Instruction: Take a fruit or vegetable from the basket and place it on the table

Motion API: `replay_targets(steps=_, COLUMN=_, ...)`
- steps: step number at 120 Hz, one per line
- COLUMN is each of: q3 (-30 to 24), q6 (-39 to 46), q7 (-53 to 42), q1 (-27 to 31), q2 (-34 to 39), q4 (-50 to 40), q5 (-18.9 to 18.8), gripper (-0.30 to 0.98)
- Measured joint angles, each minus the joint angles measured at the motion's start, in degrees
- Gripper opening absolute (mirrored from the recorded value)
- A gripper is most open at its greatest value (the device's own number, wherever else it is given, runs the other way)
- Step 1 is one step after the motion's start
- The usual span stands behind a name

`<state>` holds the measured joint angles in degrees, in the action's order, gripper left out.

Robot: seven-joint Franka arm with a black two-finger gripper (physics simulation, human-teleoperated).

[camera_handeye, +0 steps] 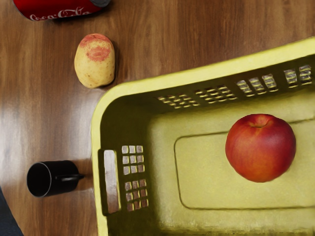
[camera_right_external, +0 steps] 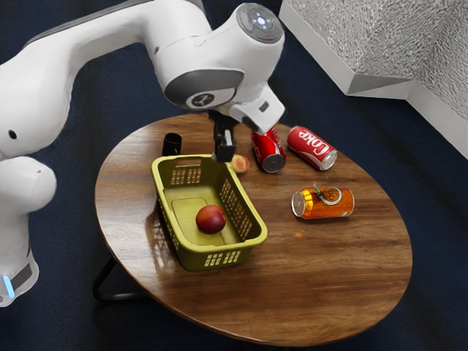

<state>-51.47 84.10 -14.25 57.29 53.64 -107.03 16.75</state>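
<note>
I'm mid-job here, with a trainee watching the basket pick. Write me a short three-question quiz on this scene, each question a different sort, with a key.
1. Multiple choice: what lies inside the basket?
(a) a black mug
(b) a red fruit
(c) a drink can

2. True or false: the orange can lies on its side on the table.

3. Count: how many red Coke cans are on the table?

Key: 1. b; 2. true; 3. two
</note>
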Motion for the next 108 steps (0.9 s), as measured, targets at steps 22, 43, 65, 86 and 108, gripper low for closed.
replay_targets(steps=22, q3=4.63, q6=-0.57, q7=2.64, q1=-13.92, q2=-4.25, q4=0.42, q5=1.25, gripper=0.67)
replay_targets(steps=43, q3=8.23, q6=-1.66, q7=5.16, q1=-19.00, q2=-4.80, q4=-1.68, q5=1.40, gripper=0.67)
replay_targets(steps=65, q3=7.86, q6=-1.77, q7=7.17, q1=-21.78, q2=-7.12, q4=-3.97, q5=1.93, gripper=0.67)
replay_targets(steps=86, q3=7.62, q6=-1.70, q7=8.60, q1=-21.67, q2=-7.29, q4=-7.59, q5=2.43, gripper=0.67)
replay_targets(steps=108, q3=7.62, q6=-0.90, q7=9.69, q1=-21.47, q2=-6.83, q4=-11.19, q5=2.64, gripper=0.67)
